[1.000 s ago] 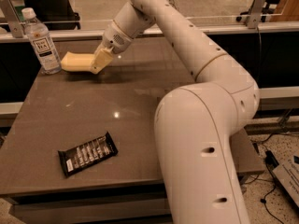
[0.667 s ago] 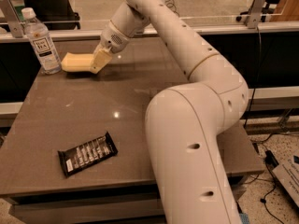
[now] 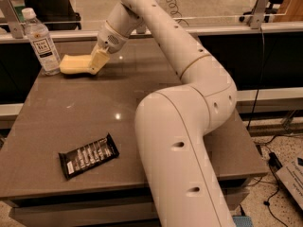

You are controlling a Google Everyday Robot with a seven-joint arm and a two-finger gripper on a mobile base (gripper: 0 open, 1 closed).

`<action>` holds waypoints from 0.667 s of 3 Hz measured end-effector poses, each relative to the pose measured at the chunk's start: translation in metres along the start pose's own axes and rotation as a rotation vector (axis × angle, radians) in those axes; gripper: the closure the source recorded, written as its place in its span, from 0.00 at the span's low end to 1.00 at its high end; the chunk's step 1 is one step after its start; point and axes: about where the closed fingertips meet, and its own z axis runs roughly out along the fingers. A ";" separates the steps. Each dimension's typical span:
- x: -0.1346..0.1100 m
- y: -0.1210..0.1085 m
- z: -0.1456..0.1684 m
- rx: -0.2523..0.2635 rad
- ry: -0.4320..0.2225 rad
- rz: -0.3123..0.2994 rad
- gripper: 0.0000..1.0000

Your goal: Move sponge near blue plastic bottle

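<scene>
1. Brown-grey table [image 3: 71,108] fills the shot, with a railed glass partition [image 3: 213,20] running behind its far edge.
2. Eyes on the sponge [image 3: 73,64]: it lies at the far left of the table, long side roughly along the back edge, and it looks to be resting on the surface rather than hanging in the air.
3. Its left end sits just beside the base of the blue plastic bottle [image 3: 41,42], which stands upright with its white cap on. A sliver of table may separate them, though from this angle they could be touching.
4. At the sponge's right end is the gripper [image 3: 98,60], angled down and meeting that end of the block. Whether the jaws are clamped on the foam or have let it go, I cannot tell, because the near side of the tool hides the gap.
5. Handling call: this is soft, light foam, so it will squash and bend rather than slip. A hold across the short width near one end suits it, with gentle pressure so it doesn't spring out.
6. As for the task, the placement looks as good as made.
7. Wider out, the arm [image 3: 189,126] sweeps up from the lower right, and a black snack-bar wrapper [image 3: 88,155] lies near the front edge, well apart from the action.
</scene>
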 end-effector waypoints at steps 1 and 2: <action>-0.001 0.002 -0.002 -0.019 0.020 -0.025 1.00; 0.002 0.006 -0.003 -0.043 0.048 -0.048 1.00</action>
